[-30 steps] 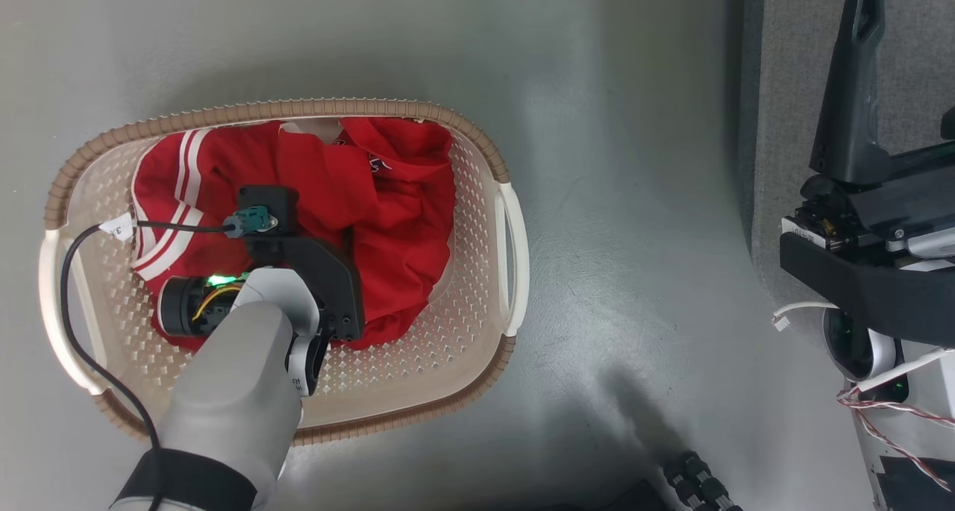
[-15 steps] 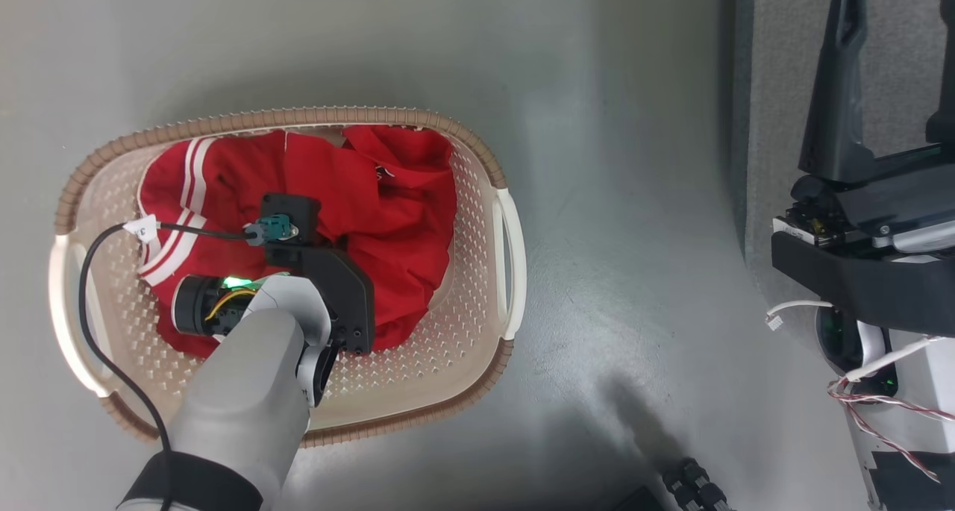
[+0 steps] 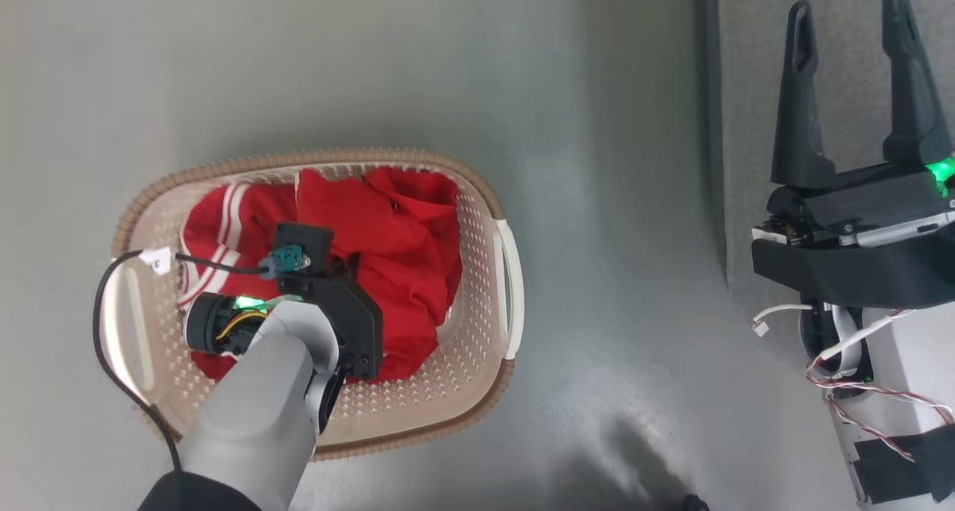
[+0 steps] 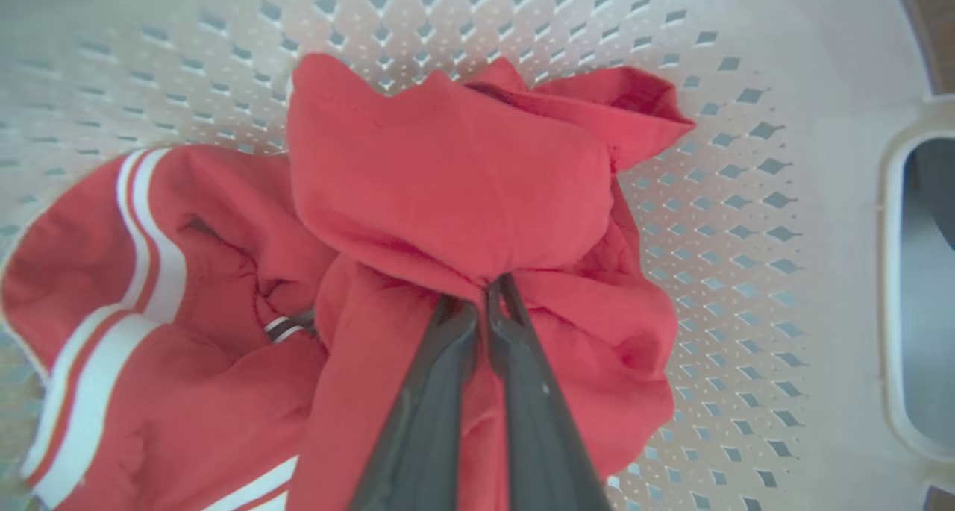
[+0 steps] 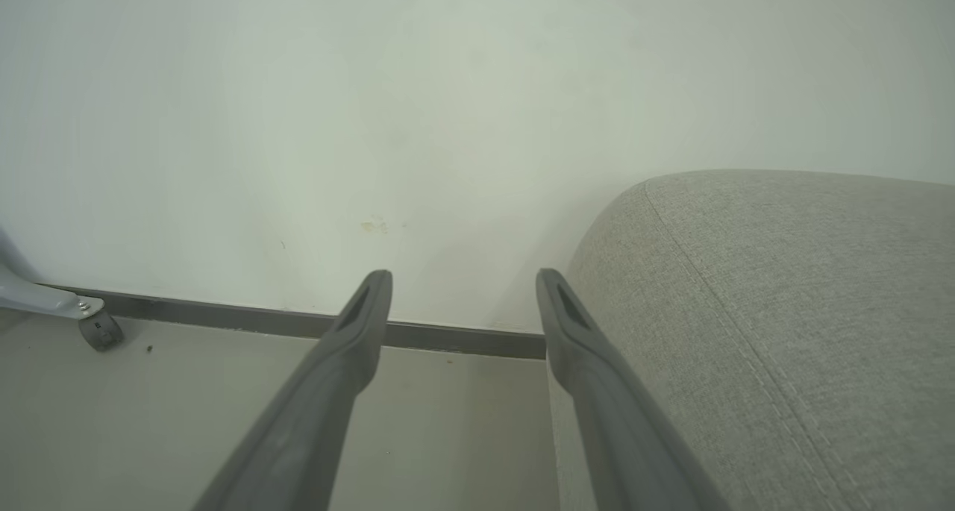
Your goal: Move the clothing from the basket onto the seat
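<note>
- You see the clothing (image 3: 403, 242) lying in the basket (image 3: 509, 302): a plain red piece (image 4: 448, 190) bunched in the middle, and a white-striped red piece (image 4: 142, 257) beside it, to its left in the left wrist view.
- Your left pincer (image 4: 486, 291) is clamped on a fold of the plain red piece, its two dark fingers pressed together with the cloth pinched at their tips.
- Its pale forearm (image 3: 254, 406) reaches into the basket from the near side.
- The basket stands on the grey floor (image 3: 373, 63), apart from the seat (image 5: 783, 309).
- Your right pincer (image 3: 847, 0) hangs with its fingers spread apart, by the edge of the grey seat, pointing towards a pale wall (image 5: 298, 86).
</note>
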`<state>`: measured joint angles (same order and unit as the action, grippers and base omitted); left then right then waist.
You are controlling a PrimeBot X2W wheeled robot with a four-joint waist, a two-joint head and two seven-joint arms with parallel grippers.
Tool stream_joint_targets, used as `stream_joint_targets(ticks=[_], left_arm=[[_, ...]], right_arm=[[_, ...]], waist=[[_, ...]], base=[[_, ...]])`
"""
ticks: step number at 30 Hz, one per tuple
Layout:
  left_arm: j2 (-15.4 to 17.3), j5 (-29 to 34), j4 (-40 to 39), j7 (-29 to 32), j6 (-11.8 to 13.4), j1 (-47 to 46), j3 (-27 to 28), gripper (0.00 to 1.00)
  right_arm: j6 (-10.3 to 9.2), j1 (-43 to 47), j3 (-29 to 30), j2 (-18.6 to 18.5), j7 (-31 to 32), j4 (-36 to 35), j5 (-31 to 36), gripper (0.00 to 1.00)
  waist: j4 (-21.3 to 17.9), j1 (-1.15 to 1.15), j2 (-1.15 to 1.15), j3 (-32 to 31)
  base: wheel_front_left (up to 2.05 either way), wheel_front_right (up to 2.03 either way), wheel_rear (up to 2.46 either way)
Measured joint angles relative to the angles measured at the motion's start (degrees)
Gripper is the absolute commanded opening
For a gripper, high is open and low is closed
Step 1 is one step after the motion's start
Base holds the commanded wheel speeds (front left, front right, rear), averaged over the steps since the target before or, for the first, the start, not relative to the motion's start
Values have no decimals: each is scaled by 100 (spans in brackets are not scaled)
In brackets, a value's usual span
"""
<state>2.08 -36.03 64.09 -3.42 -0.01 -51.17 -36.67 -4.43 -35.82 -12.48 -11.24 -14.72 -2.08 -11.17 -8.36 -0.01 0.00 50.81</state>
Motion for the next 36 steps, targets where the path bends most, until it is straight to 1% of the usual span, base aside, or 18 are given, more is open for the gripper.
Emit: stream_joint_targets(ticks=[6,10,11,13,16,25,29,36], left_arm=[[0,-55,-63,-359,-52,104,-20,0],[2,-282,-137,-604,-107,307,0,0],[2,-282,-137,-604,-107,307,0,0],[-4,-286,-148,-739,-123,378,1,0],[-2,-289,-170,-884,-183,454,-20,0],[-7,-253,-309,-1033,-309,596,-52,0],[-5,-238,-432,-1057,-311,630,-23,0],[151,-211,-728,-1084,-354,873,88,0]], right_arm=[[92,41,-1,18,0,420,-15,100],[104,147,35,20,1,664,-54,100],[104,147,35,20,1,664,-54,100],[146,208,62,15,1,787,-85,100],[153,305,98,13,1,932,-100,100],[221,714,241,-47,1,1310,-152,100],[245,944,249,-43,1,1440,-209,100],[315,1184,231,35,1,1697,-296,100]], waist=[[79,0,0,-402],[149,0,0,-697],[149,0,0,-697],[191,0,0,-851],[258,0,0,-1087],[503,-1,-1,-1822],[623,0,-1,-2153],[800,0,-1,-2732]], base=[[0,0,0],[0,0,0],[0,0,0],[0,0,0],[0,0,0],[0,0,0],[0,0,0],[0,0,0]])
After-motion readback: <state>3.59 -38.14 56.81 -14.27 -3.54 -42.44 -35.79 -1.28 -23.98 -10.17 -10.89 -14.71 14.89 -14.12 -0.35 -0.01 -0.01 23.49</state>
